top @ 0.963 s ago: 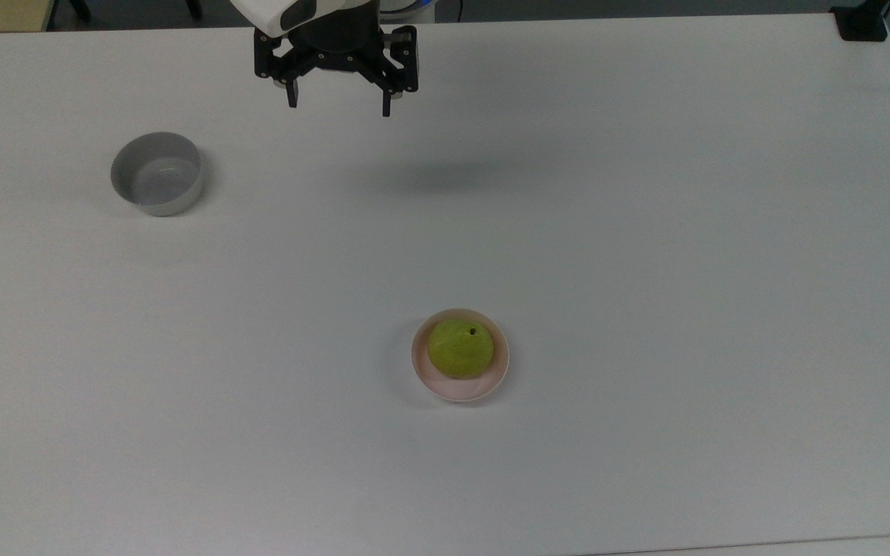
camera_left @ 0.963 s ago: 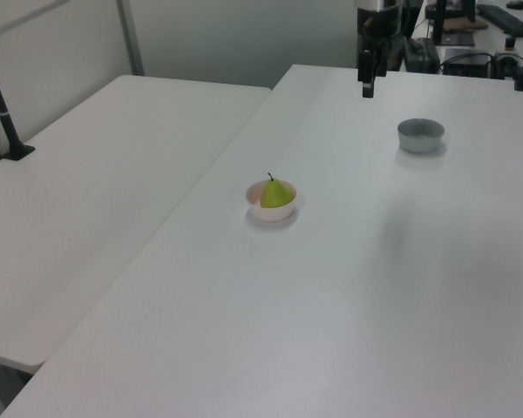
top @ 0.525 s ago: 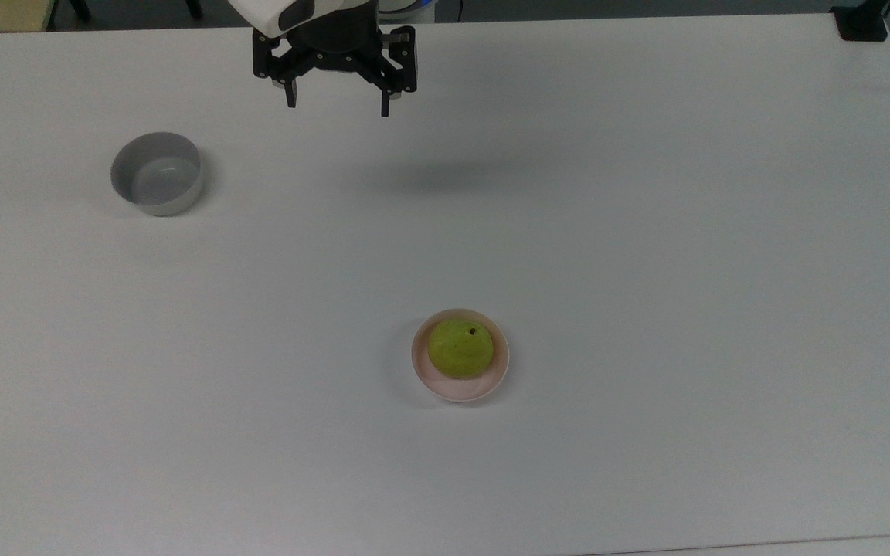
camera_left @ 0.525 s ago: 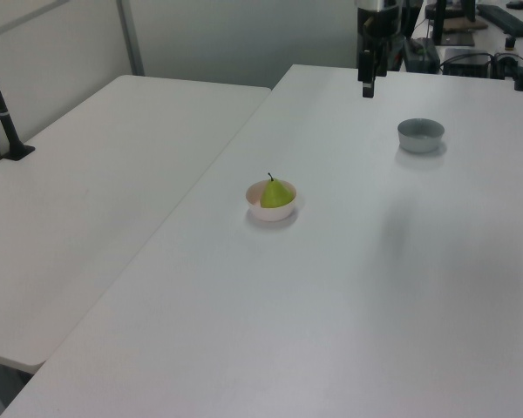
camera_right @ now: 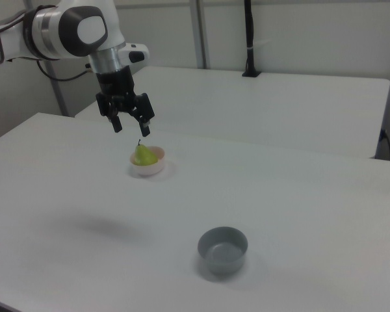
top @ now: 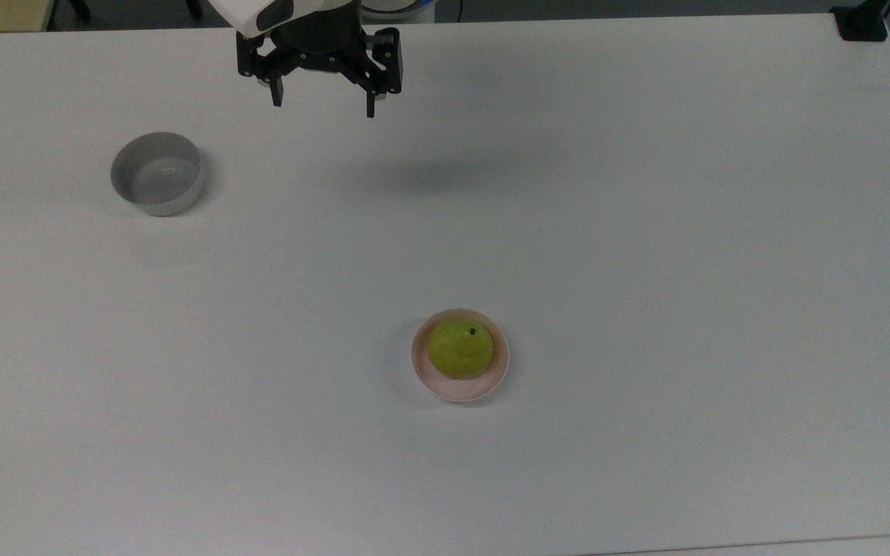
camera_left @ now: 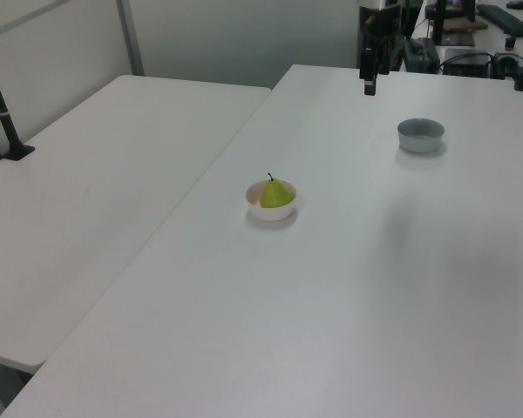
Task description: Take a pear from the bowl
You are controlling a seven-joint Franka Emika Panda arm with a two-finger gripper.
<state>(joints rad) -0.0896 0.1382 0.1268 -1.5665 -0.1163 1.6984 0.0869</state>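
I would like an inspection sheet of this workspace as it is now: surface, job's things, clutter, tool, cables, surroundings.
Surface: white table, bare apart from two bowls.
Job's things: pear sits stem up in the pink bowl, near the table's middle.
Clutter: grey bowl, with nothing in it, at the top view's left, well apart from the pink bowl.
Tool: tool open, holding nothing, hanging above the table's far edge in the top view, far from the pear.
Cables: a dark cable behind the arm in the right view.
Surroundings: second white table alongside; black post clamped at its far edge.

Even soft overhead light, faint shadows
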